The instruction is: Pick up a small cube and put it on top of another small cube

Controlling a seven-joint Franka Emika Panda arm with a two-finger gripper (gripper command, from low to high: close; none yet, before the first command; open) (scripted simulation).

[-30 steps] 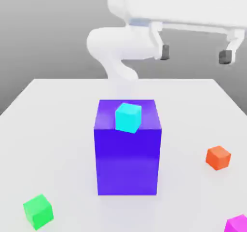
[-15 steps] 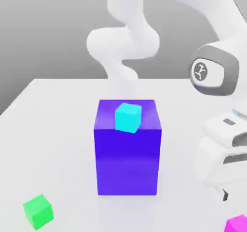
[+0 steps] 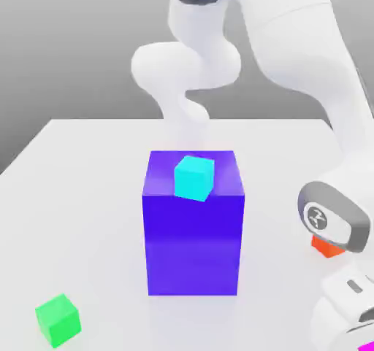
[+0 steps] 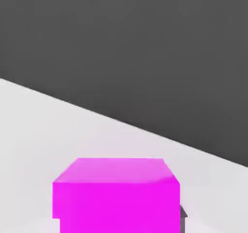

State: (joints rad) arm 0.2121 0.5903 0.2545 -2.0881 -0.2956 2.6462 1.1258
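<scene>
Four small cubes lie about the white table (image 3: 88, 167), and one big blue block (image 3: 193, 225) stands in its middle. A cyan cube (image 3: 194, 177) sits on the block's top, near the front edge. A green cube (image 3: 58, 319) lies well apart, toward the exterior view's left and near the camera. An orange cube (image 3: 323, 247) lies at the exterior view's right, mostly hidden behind the arm's grey-ringed joint (image 3: 332, 218). A magenta cube (image 4: 116, 194) shows as a sliver at the exterior view's lower right corner, under the wrist; the hand view has it close up, resting on the table with a dark fingertip (image 4: 183, 213) just beside one face.

A second ago the arm was raised behind the block with its fingers spread wide; it has since swung down over the right side, covering most of the orange cube. The cubes and block have not shifted.

The gripper is closed about the magenta cube, which is not lifted.
</scene>
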